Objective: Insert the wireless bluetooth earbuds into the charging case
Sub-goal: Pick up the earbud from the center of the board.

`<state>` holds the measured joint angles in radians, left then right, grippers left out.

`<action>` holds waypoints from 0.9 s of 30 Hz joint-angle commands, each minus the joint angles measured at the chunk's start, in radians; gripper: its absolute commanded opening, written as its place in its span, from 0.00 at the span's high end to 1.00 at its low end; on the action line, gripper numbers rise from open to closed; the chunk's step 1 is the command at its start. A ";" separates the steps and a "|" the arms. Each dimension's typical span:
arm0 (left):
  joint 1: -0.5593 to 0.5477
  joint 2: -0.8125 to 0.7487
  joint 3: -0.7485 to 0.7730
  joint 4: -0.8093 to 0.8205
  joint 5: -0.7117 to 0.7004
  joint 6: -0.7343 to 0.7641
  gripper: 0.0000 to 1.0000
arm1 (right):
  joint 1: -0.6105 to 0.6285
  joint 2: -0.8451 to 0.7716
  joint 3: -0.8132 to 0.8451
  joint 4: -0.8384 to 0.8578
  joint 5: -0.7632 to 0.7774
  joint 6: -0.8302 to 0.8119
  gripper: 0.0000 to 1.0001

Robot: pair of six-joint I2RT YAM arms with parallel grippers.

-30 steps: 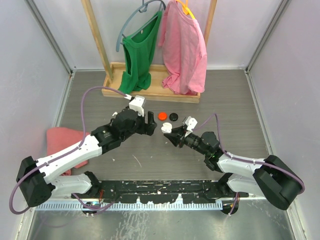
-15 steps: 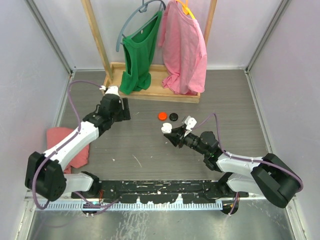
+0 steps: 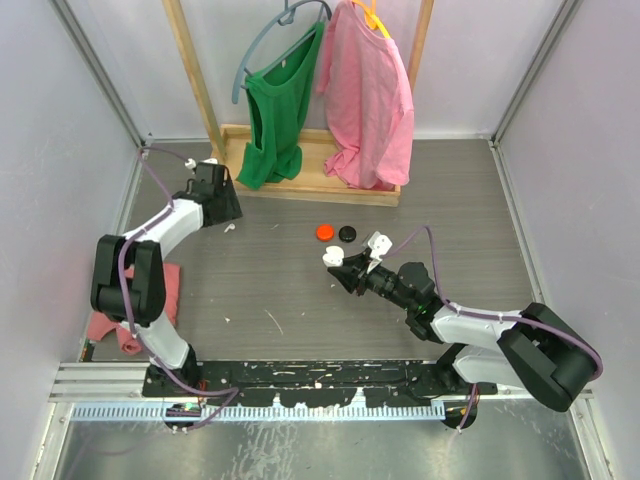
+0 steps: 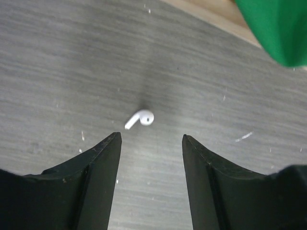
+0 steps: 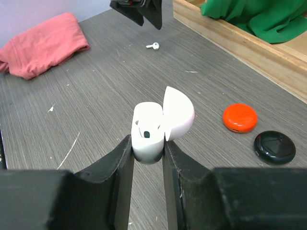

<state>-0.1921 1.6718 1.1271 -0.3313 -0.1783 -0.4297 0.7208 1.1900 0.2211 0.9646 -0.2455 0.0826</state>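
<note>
As it lies flat, the earbud is white, short-stemmed.

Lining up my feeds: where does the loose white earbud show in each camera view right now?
Top external: white earbud upper left, below and left of the green shirt.
Left wrist: centre, just ahead of the open left gripper.
Right wrist: top centre, beyond the charging case.
Shared landmark: green shirt, top right in both wrist views.

An earbud lies on the table just ahead of my left gripper. The charging case sits between my right gripper's fingers, with a puck and a second puck side by side nearby.
</note>
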 commanded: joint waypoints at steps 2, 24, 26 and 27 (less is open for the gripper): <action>0.035 0.103 0.134 -0.026 0.017 0.023 0.47 | 0.005 0.003 0.041 0.066 0.012 0.006 0.99; 0.040 0.327 0.292 -0.217 0.047 0.059 0.62 | 0.005 -0.001 0.048 0.048 0.008 0.007 0.99; 0.040 0.327 0.285 -0.223 0.063 0.060 0.62 | 0.005 -0.002 0.047 0.048 0.009 0.007 0.99; 0.039 0.327 0.280 -0.221 0.068 0.060 0.63 | 0.005 -0.003 0.049 0.047 0.011 0.007 0.99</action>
<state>-0.1566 1.9896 1.3872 -0.5087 -0.1501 -0.3771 0.7208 1.1919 0.2268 0.9611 -0.2443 0.0849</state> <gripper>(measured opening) 0.383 0.329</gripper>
